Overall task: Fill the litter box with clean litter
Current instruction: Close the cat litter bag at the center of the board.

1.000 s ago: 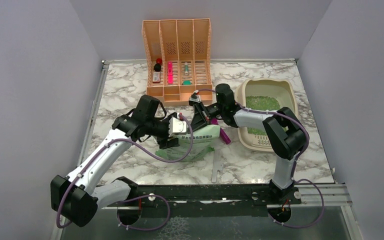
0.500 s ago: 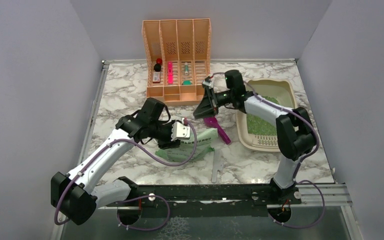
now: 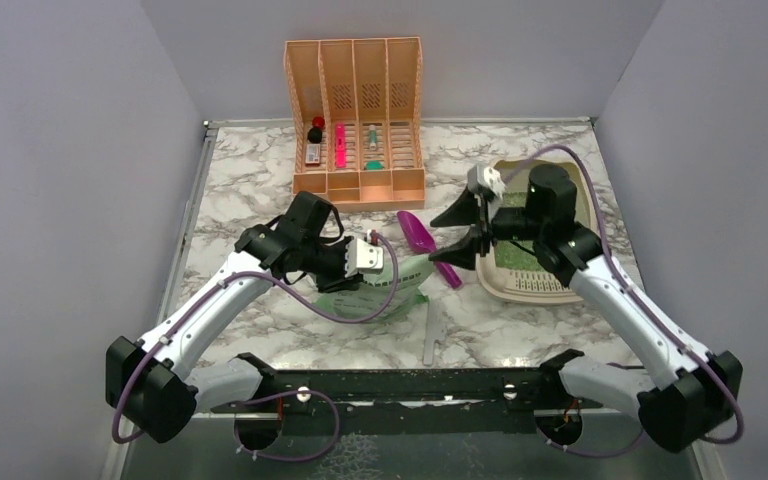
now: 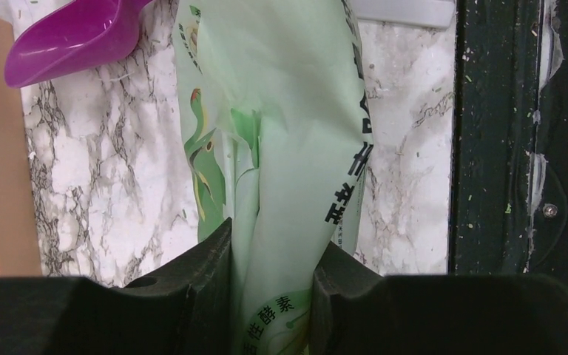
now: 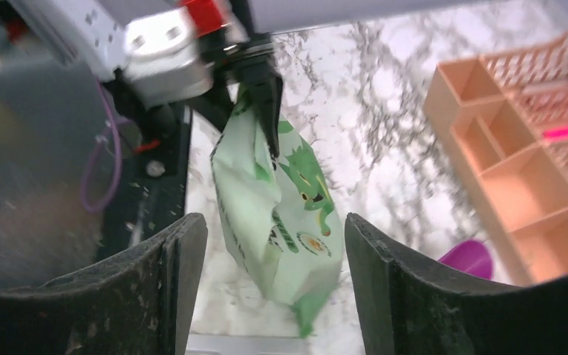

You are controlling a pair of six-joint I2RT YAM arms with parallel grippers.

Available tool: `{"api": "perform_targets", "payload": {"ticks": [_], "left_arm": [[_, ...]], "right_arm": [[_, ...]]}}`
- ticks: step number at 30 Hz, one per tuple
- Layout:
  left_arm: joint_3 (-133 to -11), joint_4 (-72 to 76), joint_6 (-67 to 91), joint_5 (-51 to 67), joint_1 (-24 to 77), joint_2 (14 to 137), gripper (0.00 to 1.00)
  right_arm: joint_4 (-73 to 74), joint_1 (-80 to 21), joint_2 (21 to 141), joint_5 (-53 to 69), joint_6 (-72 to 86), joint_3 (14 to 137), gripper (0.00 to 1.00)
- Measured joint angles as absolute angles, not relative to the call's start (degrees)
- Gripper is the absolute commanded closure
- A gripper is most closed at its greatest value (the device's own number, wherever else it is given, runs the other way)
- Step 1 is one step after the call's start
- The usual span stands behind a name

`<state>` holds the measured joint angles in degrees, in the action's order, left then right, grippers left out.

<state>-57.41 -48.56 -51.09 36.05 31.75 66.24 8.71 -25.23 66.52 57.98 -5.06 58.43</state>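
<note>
Litter box (image 3: 535, 291): one, apparently holding clean litter (image 3: 518, 257). Left pincer (image 4: 274, 255) pinching one bag (image 4: 288, 111); right pincer (image 5: 274, 233) spread.

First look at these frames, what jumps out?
The left gripper pinches a pale green bag at mid-table. The right gripper hangs open and empty between the purple scoop and the litter box, which has green litter in it.
</note>
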Motion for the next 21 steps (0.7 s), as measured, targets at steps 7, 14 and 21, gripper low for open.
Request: {"api": "perform_targets", "payload": {"ticks": [7,14,21], "left_arm": [[-57.6,-48.3,-48.3,35.4,31.7,66.7,0.66],[-57.6,-47.7,-45.6,34.0,31.7,66.7,0.63],[-57.6,-47.3,-43.4,32.2,31.8,66.7,0.61]], "right_arm": [[7.3,-30.3,57.5,62.1,-31.4,49.3,0.21],[14.9,-44.3,63.0,51.3,-48.3,51.7,0.28],[16.5,-46.8,67.0,33.8,-56.4,50.0,0.44]]}}
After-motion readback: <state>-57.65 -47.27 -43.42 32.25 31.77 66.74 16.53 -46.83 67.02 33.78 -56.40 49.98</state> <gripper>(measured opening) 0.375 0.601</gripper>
